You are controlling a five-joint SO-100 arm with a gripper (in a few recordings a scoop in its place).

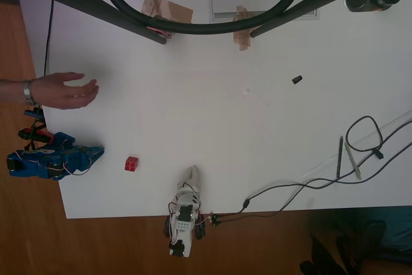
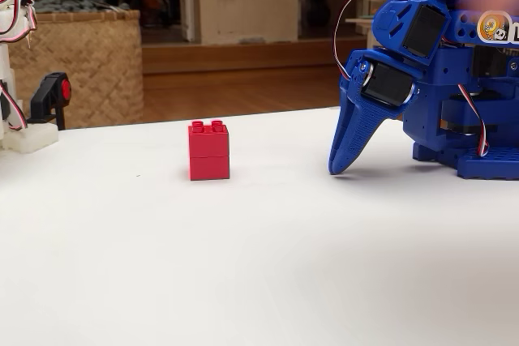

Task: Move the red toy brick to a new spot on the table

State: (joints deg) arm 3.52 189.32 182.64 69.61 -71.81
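We see the small red studded plastic toy brick [image 2: 208,150] standing free on the large white matte bench [image 2: 243,265] — near the blue arm's pincer [image 2: 341,166], not touching it; the pincer's fingers are pressed together, tip resting down.

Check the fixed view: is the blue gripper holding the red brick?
No. The red toy brick stands alone on the table, clearly apart from the gripper, whose tip points down at the tabletop.
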